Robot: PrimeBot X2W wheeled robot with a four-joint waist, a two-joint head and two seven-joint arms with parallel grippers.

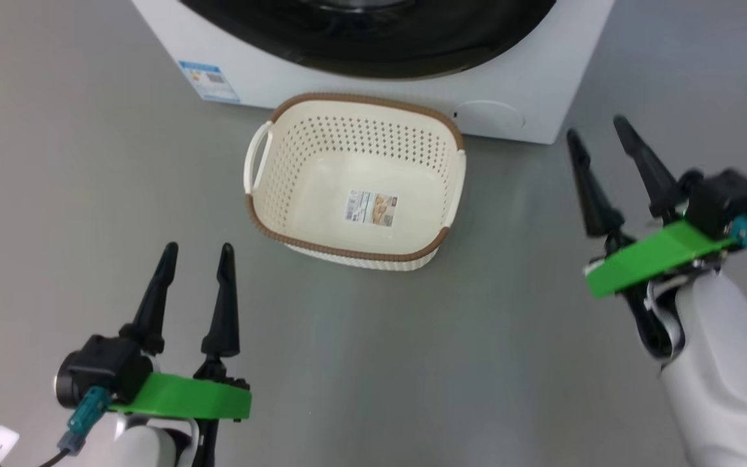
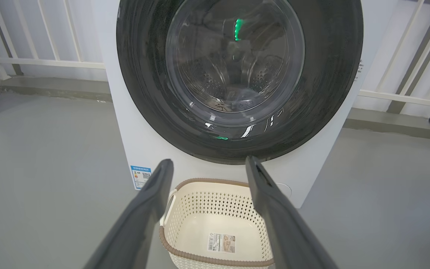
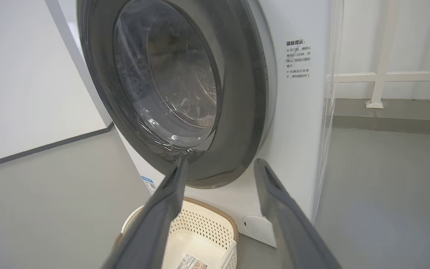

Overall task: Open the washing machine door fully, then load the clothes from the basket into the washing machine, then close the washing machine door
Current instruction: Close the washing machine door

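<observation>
Head view looks down on the basket (image 1: 360, 136), a small rectangular tub with rounded corners. It stands upright on the grey floor (image 1: 88, 194) just in front of the washing machine (image 1: 529, 78), its far rim close to the machine's white base. Its cream plastic walls are pierced with rows of small holes, and a brown woven-look band runs round the rim. A pale loop handle (image 1: 255, 159) sits on a short side, and a label sticker (image 1: 371, 207) lies flat on the smooth bottom.

The washing machine door (image 2: 144, 74) is a wide glossy black ring around a bulging clear glass window (image 2: 233, 63). It lies flush against the machine's front, directly above the basket, and the perforated steel drum (image 2: 207, 78) shows dimly through the glass. A blue energy label (image 1: 210, 81) is stuck low on the machine's front, to the robot's left of the door.

The left pincer (image 1: 198, 248) hangs above the floor farther from the washing machine than the basket, toward the robot's left. Its 2 long dark fingers are spread with nothing between them. The right pincer (image 1: 596, 128) hovers off the machine's right front corner, well apart from the basket, its 2 fingers likewise spread and pinching nothing.
</observation>
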